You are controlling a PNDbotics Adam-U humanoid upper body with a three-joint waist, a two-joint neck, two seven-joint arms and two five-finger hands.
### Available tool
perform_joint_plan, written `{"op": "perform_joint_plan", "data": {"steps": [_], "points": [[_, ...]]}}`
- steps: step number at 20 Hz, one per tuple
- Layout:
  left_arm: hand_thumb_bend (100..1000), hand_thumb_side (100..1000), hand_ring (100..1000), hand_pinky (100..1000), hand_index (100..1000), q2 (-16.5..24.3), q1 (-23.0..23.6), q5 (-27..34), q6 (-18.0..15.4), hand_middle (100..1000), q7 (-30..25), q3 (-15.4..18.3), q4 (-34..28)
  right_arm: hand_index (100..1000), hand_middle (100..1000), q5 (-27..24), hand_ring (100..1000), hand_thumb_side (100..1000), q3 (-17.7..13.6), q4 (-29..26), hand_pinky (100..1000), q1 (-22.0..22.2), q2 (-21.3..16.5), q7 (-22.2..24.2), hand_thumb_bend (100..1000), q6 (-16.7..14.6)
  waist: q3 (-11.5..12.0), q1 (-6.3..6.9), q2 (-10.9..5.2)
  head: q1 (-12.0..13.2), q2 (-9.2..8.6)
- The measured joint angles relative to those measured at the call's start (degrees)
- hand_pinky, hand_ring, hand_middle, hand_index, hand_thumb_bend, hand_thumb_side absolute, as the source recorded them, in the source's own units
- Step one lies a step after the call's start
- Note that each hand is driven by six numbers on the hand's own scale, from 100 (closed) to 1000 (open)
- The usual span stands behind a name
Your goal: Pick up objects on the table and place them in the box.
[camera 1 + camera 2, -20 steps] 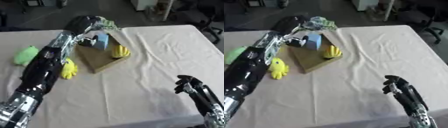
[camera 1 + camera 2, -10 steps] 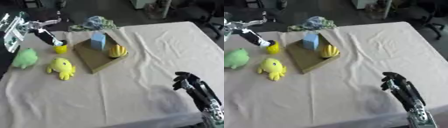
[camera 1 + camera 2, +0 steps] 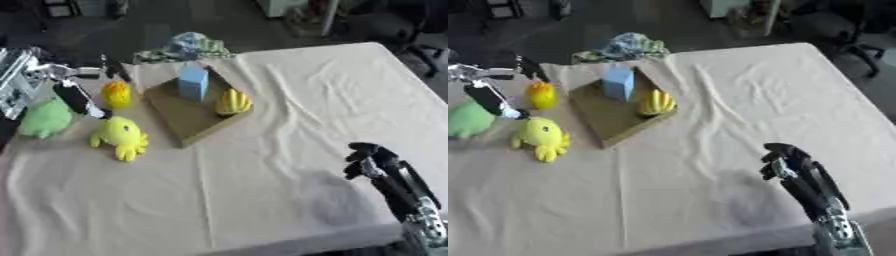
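Cream cloth, creased, covers the table (image 3: 289, 200) edge to edge. Change since a second ago: the left arm, then stretched over the box (image 3: 188, 112), has pulled back to the table's left edge. The left hand (image 3: 74, 92) now hangs there with fingers spread and straight, holding nothing, between the green plush (image 3: 44, 117) and a small yellow-orange toy (image 3: 116, 94). Judgement: a drop-off is done and the next pick is starting.

Box: flat brown cardboard, shallow, near the middle of the far edge, set askew. Inside it are a pale blue block (image 3: 192, 82), hard-edged and upright, and a yellow ridged banana-like toy (image 3: 233, 102) at its right rim.

Still on the cloth: the green plush, soft and rounded, at the left edge; a yellow octopus-shaped plush (image 3: 121, 136) just beside the box's near-left side; the yellow-orange toy.

A crumpled blue-green fabric item (image 3: 188, 46) lies at the far edge.

Right hand (image 3: 372, 160) is idle near the near-right corner, fingers curled, empty.
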Motion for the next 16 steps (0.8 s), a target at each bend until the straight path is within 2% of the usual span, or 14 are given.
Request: {"op": "perform_joint_plan", "data": {"steps": [4,7,10,14,16], "points": [[405,391,805,815,914,-1.3,0.6,-2.7,-0.8,843,0.8,-0.1,2.2,754,556,0.0,532,553,0.0,0.0,511,0.0,0.0,0.0,100,0.0,0.0,0.00,0.01,0.0,0.00],[369,379,787,807,893,-2.3,1.1,-4.9,-1.7,822,1.7,-0.1,3.7,754,556,0.0,532,554,0.0,0.0,511,0.0,0.0,0.0,100,0.0,0.0,-0.01,0.01,0.0,0.00],[289,298,695,757,799,-2.9,1.4,-6.0,-2.4,726,2.4,0.0,4.9,754,555,0.0,532,554,0.0,0.0,511,0.2,0.0,0.0,100,0.0,0.0,-0.02,0.01,0.0,0.00],[100,259,505,647,628,-3.1,1.8,-5.1,-2.6,507,2.6,0.1,4.7,754,555,0.0,532,553,0.0,0.0,511,0.2,0.0,0.0,100,0.0,0.0,-0.01,0.01,-0.1,0.00],[100,254,460,612,585,-2.8,2.4,-2.7,-2.4,455,2.4,0.1,2.8,753,555,0.0,532,552,0.0,0.0,511,0.2,0.0,0.0,100,0.0,0.1,-0.01,0.01,-0.3,0.00]]}}
